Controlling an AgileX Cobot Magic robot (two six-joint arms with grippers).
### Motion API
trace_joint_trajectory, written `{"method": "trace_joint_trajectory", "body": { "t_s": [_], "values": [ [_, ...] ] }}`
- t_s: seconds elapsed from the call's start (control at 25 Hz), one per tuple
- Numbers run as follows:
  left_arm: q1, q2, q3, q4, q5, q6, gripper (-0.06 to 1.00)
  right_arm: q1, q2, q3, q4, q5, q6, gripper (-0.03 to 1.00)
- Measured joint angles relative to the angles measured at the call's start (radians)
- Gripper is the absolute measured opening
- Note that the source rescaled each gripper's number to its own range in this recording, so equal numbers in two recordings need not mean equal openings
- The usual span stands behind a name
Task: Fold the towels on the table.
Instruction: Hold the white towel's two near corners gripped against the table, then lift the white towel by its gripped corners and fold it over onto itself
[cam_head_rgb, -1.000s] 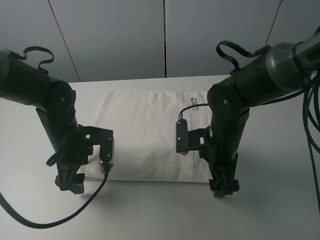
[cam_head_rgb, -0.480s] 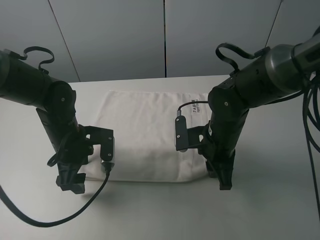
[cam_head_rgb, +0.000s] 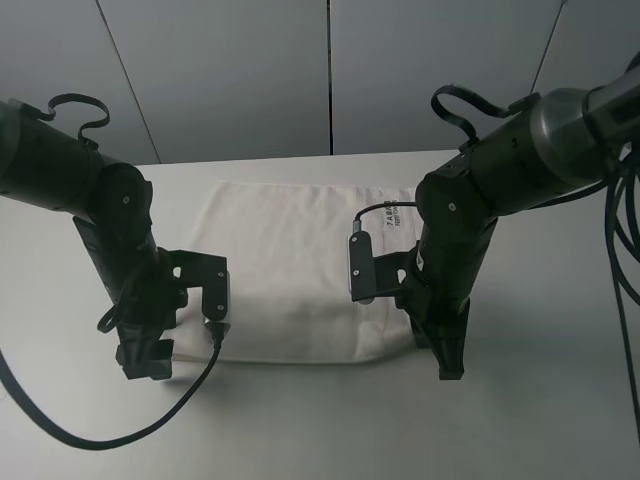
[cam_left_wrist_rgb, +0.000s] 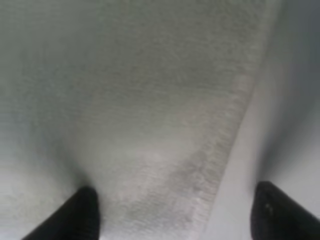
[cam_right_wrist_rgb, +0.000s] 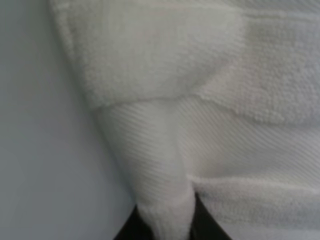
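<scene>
Seeing a white terry towel (cam_head_rgb: 300, 270) spread flat mid-bench (cam_head_rgb: 320, 440), near edge just under both arms. Have right hand (cam_head_rgb: 450, 368) pressed together on the near-right corner, cloth bunched up between the fingers, and left hand (cam_head_rgb: 145, 362) spread, straddling the near-left corner edge with nothing gripped. Expect light, limp, grippy cloth with zero stiffness, so best taken deep at both near corners and lifted evenly, otherwise likely to sag in the middle and drag wrinkles across the bench.
</scene>
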Motion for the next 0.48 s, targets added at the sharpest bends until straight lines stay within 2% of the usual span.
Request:
{"method": "trace_joint_trajectory", "body": {
  "t_s": [0.12,0.2,0.28,0.36,0.48],
  "values": [
    [0.000,0.004,0.000,0.015,-0.022,0.000,0.40,0.000,0.000,0.000,0.007,0.000,-0.002,0.02],
    [0.000,0.005,0.000,0.015,-0.026,0.000,0.22,0.000,0.000,0.000,0.020,-0.005,-0.002,0.02],
    [0.000,0.006,0.000,0.015,-0.027,0.000,0.09,0.000,0.000,0.000,0.037,-0.009,-0.002,0.02],
    [0.000,0.006,0.000,0.017,-0.027,0.000,0.02,0.000,0.000,0.000,0.054,-0.010,-0.002,0.02],
    [0.000,0.006,0.000,0.023,-0.027,-0.027,0.01,0.000,0.000,0.000,0.065,-0.011,-0.002,0.02]
  ]
}}
